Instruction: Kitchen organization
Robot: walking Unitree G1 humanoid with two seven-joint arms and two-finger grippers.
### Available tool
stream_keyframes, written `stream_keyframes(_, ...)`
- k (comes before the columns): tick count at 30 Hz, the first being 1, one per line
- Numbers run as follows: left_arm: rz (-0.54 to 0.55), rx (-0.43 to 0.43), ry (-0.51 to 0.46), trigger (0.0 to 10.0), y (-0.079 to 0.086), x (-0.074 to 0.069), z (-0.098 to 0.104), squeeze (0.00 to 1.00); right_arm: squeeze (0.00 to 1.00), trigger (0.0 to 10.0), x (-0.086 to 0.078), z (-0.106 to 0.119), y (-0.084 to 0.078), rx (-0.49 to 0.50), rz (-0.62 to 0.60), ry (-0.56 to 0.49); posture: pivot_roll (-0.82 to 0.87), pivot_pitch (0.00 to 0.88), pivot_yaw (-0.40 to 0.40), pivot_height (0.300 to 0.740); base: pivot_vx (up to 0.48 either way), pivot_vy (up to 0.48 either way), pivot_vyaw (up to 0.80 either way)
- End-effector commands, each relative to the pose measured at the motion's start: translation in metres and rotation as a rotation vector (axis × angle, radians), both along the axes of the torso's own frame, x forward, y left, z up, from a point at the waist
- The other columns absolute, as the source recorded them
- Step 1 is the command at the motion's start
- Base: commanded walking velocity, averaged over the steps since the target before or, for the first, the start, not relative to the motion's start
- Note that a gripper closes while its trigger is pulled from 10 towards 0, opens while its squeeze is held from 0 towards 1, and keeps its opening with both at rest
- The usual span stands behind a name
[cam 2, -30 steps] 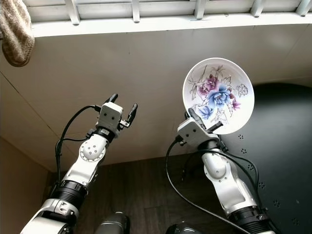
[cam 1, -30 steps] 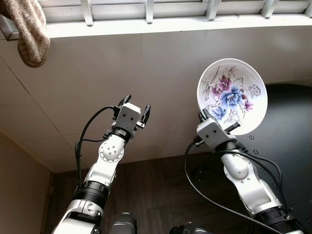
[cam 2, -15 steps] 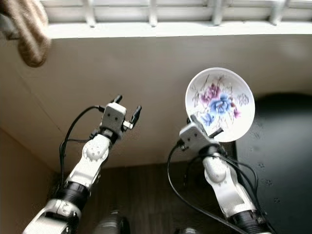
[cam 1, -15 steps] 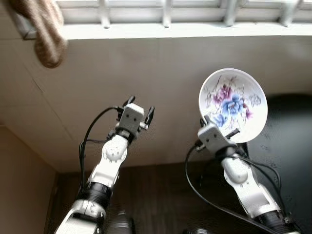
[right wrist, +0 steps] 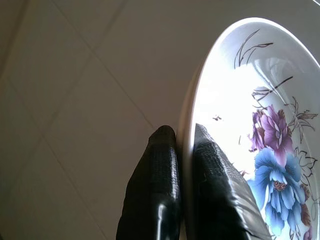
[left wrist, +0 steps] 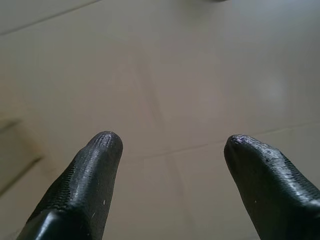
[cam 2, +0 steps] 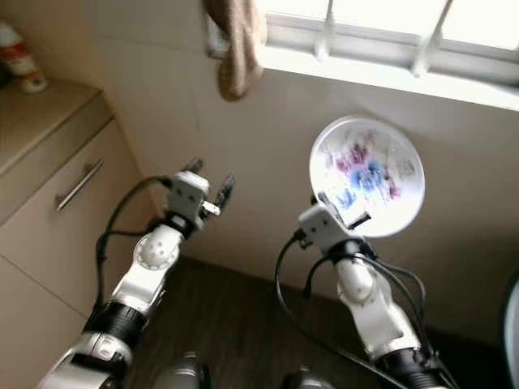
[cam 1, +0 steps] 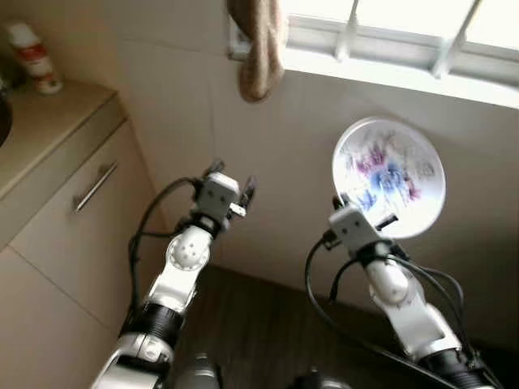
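- Right pincer clamps the rim of the plate, held upright in front of the tiled wall, below the window.
- Left pincer wide, empty, raised near the cabinet.

Plate held up before a tiled wall, cabinet off to the left.

The right gripper pinches the lower rim of the round white plate with a blue and purple flower print, raised upright in front of the pale tiled wall; the left gripper is lifted beside it on the left, well apart, fingers spread with nothing between them. A beige knitted cloth hangs above the left gripper, at the left end of the white window frame that runs along the top. Far left stands a beige cabinet with a metal bar handle, and a white bottle with a red label sits on its countertop. Dark wood flooring lies beneath both arms.
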State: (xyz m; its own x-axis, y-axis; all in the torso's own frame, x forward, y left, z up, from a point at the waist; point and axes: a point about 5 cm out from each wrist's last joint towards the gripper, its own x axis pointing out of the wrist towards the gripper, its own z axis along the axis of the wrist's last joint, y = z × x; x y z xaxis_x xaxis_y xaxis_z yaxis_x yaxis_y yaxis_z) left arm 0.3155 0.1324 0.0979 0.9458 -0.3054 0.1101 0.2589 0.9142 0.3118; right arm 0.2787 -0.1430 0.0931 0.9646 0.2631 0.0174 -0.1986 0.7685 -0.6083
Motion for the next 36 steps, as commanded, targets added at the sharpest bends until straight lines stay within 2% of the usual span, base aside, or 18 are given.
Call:
stream_keyframes(1,-0.053,-0.016,0.001,10.0,-0.016,-0.001,0.001,0.00,0.00,0.0,0.002,0.003,-0.008,-0.016,-0.022,-0.017,0.06,0.000,-0.052,0.740,-0.277,0.000,0.80)
stream_keyframes(4,-0.051,-0.021,0.005,10.0,-0.016,-0.001,0.001,0.00,0.00,0.0,0.002,0.003,-0.007,-0.016,-0.022,-0.017,0.06,0.000,-0.050,0.740,-0.475,0.000,0.80)
stream_keyframes(12,-0.040,-0.003,-0.017,10.0,-0.014,-0.001,0.002,0.00,0.00,0.0,0.003,0.005,-0.008,-0.001,-0.028,-0.030,0.06,0.000,-0.050,0.740,0.000,0.000,0.80)
stream_keyframes(19,0.000,-0.021,-0.084,10.0,-0.008,0.002,0.013,0.00,0.00,0.0,0.008,0.026,0.000,0.034,0.009,-0.162,0.07,0.000,-0.050,0.740,0.000,0.000,0.80)
stream_keyframes(28,0.007,-0.023,-0.104,10.0,-0.008,0.003,0.015,0.00,0.00,0.0,0.006,0.035,0.006,0.005,0.080,-0.240,0.07,0.000,-0.051,0.740,0.000,0.000,0.80)
stream_keyframes(36,0.029,-0.038,-0.146,10.0,-0.005,0.003,0.021,0.00,0.00,0.0,0.012,0.050,0.009,-0.015,0.128,-0.313,0.07,0.000,-0.051,0.740,0.000,0.000,0.80)
